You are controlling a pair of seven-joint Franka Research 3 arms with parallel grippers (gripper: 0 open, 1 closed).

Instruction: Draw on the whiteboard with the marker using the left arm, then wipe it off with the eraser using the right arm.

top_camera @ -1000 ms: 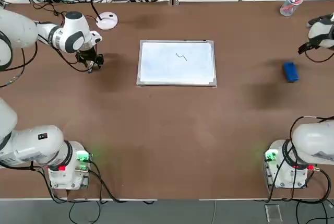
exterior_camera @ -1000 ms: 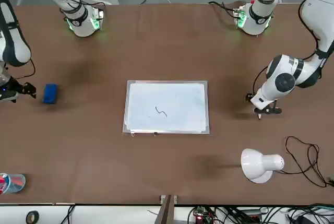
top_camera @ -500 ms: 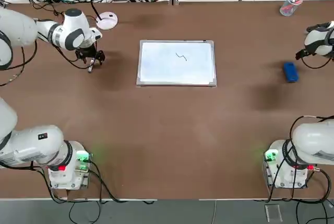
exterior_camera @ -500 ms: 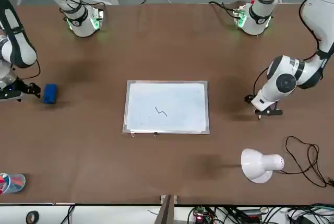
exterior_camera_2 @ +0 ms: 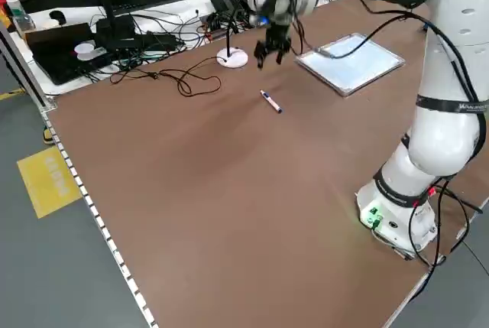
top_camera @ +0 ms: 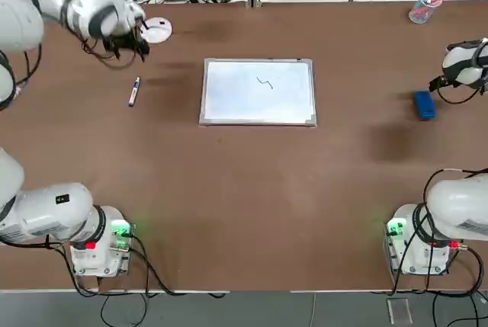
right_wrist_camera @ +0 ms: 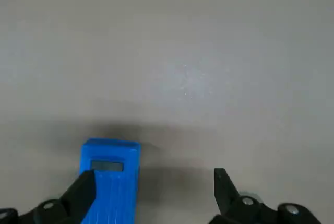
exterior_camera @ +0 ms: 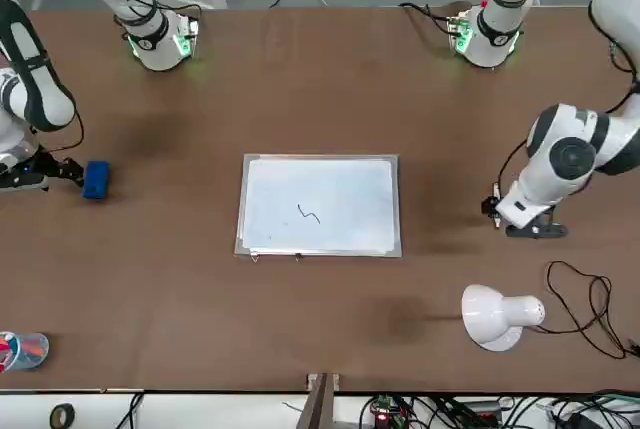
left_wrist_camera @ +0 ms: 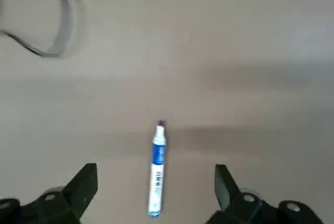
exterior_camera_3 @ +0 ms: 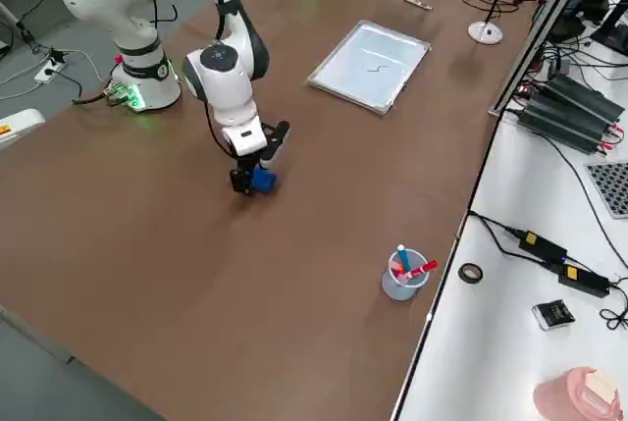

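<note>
Though raised now, left gripper [left_wrist_camera: 155, 192] hangs wide-jawed over released marker [left_wrist_camera: 156, 169]; right gripper [right_wrist_camera: 154, 195] gapes nearer eraser [right_wrist_camera: 108, 179].

Brown table [top_camera: 229, 190]: whiteboard [top_camera: 258, 91] centred; marker [top_camera: 134, 91] below left gripper [top_camera: 128, 43]; eraser [top_camera: 425, 104] beside right gripper [exterior_camera_3: 257, 168]; desk lamp [top_camera: 156, 30]; cup [top_camera: 421, 8].

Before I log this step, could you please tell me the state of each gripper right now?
Left gripper: open, empty, above the marker lying on the table.
Right gripper: open, holding nothing, beside the eraser.
</note>
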